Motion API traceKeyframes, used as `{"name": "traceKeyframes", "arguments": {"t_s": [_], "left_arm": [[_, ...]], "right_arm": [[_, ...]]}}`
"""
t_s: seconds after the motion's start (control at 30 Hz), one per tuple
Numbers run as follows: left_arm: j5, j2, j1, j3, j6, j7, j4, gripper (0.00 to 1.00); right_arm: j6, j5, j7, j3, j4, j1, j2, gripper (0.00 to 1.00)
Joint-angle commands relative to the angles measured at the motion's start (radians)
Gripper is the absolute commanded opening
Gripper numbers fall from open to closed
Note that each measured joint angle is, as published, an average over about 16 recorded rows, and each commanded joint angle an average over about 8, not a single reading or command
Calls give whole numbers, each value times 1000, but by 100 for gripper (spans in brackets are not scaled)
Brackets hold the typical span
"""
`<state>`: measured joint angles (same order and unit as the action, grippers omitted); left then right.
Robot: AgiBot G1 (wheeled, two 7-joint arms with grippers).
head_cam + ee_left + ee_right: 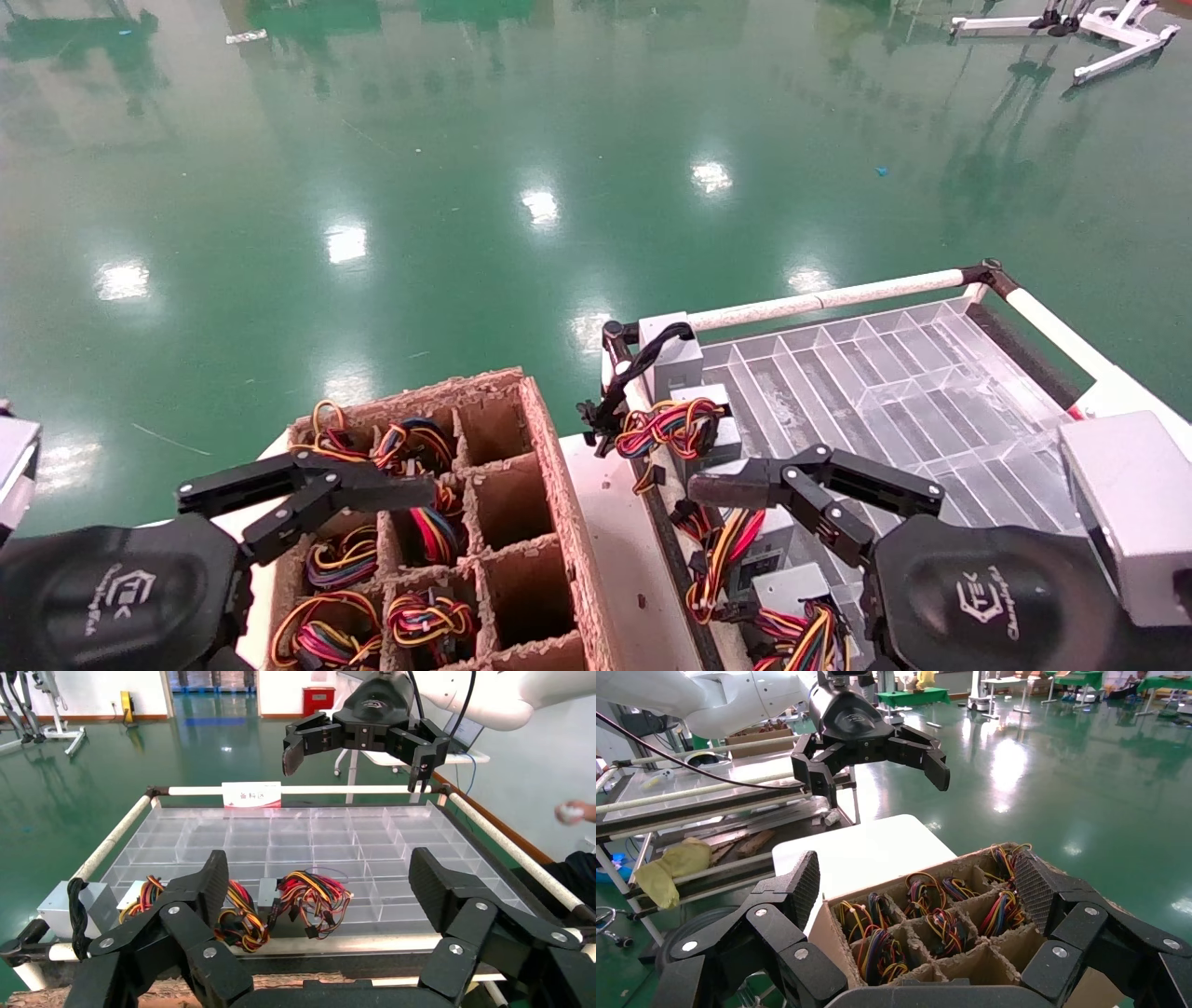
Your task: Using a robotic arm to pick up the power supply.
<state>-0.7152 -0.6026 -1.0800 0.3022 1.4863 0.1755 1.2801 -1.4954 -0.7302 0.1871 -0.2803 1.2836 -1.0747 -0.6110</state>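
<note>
Hovering over the cardboard divider box (521, 522) of wire bundles, the left gripper (307, 499) is holding its fingers spread and empty; the right gripper (810, 494), fingers likewise spread, is hanging above a power supply (708, 424) lying with its coloured wires at the left edge of the clear compartment tray (894, 373).

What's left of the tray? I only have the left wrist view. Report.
Observer: A cardboard box divided into cells; several hold wire bundles.
Operator: Name the empty cells.
Observer: In the head view, the column nearest the tray looks empty.
Operator: Tell me what the box stands on.
Observer: A white tabletop, seen in the right wrist view.
</note>
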Motion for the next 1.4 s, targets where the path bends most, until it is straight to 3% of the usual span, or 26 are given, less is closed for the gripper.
{"name": "traceKeyframes", "arguments": {"t_s": [0.03, 0.63, 0.93, 1.13, 1.4], "left_arm": [[0, 0, 0, 0, 0, 0, 0, 0], [0, 0, 0, 0, 0, 0, 0, 0], [0, 0, 0, 0, 0, 0, -1, 0], [0, 0, -1, 1, 0, -1, -1, 0], [1, 0, -1, 1, 0, -1, -1, 0]], "right_arm": [[0, 0, 0, 0, 0, 0, 0, 100], [1, -4, 1, -2, -1, 1, 1, 100], [29, -90, 21, -43, 6, 4, -4, 100], [52, -177, 49, -99, 12, -14, -51, 100], [67, -283, 77, -191, -29, -57, -184, 100]]}}
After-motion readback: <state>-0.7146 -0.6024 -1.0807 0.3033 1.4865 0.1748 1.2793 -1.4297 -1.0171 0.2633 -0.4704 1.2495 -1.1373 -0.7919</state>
